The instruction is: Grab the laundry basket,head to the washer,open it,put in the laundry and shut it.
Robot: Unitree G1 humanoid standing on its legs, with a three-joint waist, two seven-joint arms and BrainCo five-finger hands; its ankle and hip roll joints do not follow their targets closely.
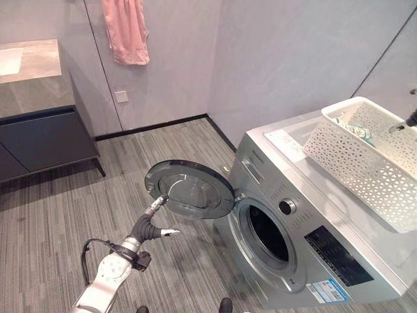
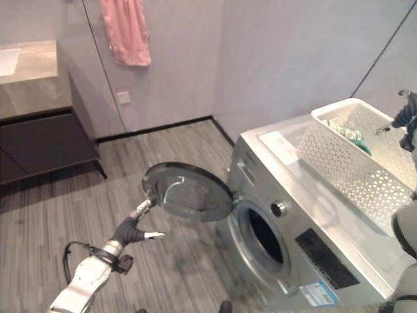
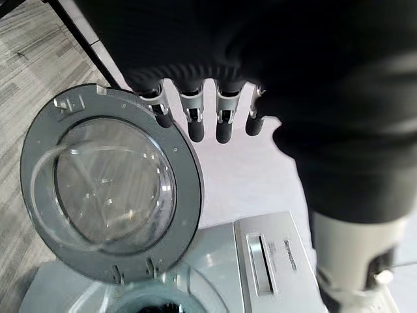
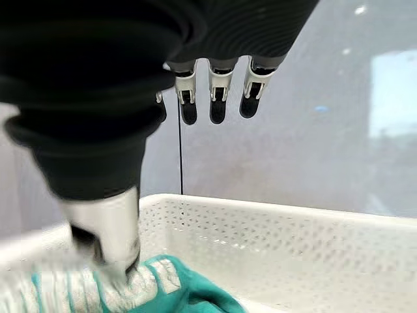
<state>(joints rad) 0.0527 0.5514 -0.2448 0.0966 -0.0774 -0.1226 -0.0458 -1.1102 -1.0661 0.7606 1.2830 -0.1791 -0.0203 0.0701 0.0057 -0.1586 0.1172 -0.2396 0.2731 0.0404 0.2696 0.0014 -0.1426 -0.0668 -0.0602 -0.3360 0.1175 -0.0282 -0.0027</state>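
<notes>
Standing open, the washer [image 1: 306,241] door [image 1: 190,189] meets the straight-fingered left hand [image 1: 151,225] at its 8 o'clock rim. Laundry basket [image 1: 365,156] sits atop the washer; right hand [image 2: 405,120], fingers relaxed and empty, hovers over teal laundry [image 4: 163,293] inside.

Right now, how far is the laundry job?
Done: the white perforated plastic laundry basket sits on the silver front-loading washer, and its round glass door is open at the left hand. In hand: the right hand hovers over the teal cloth. Left: loading, shutting.
</notes>
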